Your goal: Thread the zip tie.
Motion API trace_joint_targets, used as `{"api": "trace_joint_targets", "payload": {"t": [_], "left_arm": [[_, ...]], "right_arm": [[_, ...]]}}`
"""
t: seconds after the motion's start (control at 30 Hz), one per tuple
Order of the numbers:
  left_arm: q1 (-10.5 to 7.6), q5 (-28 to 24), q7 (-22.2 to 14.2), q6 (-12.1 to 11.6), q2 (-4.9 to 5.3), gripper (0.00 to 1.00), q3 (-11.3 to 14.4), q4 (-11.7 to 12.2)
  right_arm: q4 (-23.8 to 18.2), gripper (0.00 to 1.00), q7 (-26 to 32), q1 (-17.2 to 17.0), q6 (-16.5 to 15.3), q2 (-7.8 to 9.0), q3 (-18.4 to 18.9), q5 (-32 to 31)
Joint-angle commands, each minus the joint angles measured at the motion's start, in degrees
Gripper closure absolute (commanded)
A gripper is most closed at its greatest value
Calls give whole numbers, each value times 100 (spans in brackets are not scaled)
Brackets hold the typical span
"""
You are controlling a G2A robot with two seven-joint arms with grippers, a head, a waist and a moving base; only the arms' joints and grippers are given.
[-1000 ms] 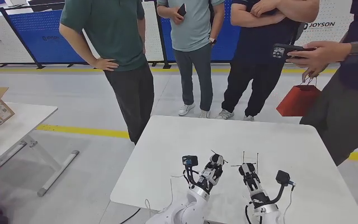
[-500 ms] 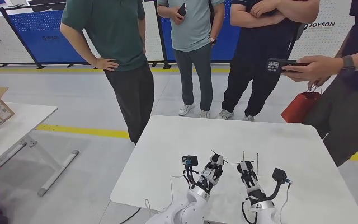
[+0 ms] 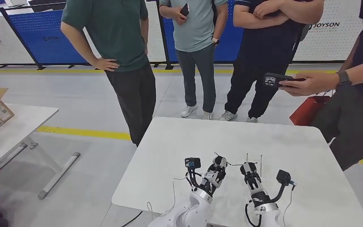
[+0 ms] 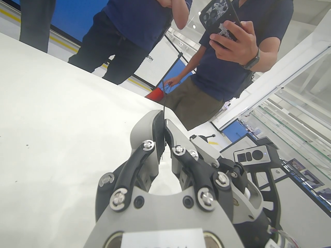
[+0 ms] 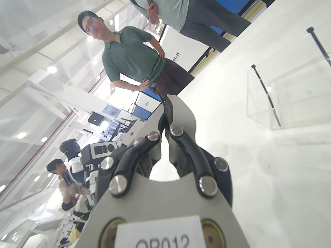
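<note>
Low in the middle of the top view, on the near part of the white rectangular table (image 3: pixel 187 142), the two arms sit side by side with their tips pointing up the frame. The left gripper (image 3: pixel 220 162) is nearer the picture's left. The right gripper (image 3: pixel 245 168) is just beside it, toward the right.

At the centre of the left wrist view, the left gripper (image 4: pixel 163 119) has its fingers pinched tight on a thin black plastic zip tie (image 4: pixel 164 96). The tie rises from the tips as a straight strand up the middle of the frame. Where its far end lies I cannot tell.

At the centre of the right wrist view, the right gripper (image 5: pixel 165 101) has its fingers pressed together. A small dark stub (image 5: pixel 154 88) shows just above their tips, and whether it belongs to the tie is unclear.

Toward the right of that frame a clear plastic block (image 5: pixel 297 91) stands on the table, with two spare black zip ties (image 5: pixel 266 91) upright in it, heads uppermost. In the top view these two show as thin vertical lines just above the right gripper.
</note>
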Motion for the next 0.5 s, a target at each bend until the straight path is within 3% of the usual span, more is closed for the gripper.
{"api": "trace_joint_targets", "payload": {"t": [0.0, 0.47], "left_arm": [[0, 0, 0, 0, 0, 100, 0, 0], [0, 0, 0, 0, 0, 100, 0, 0]], "right_arm": [[11, 100, 15, 7, 10, -4, -1, 1], [16, 100, 30, -1, -60, -11, 44, 66]]}}
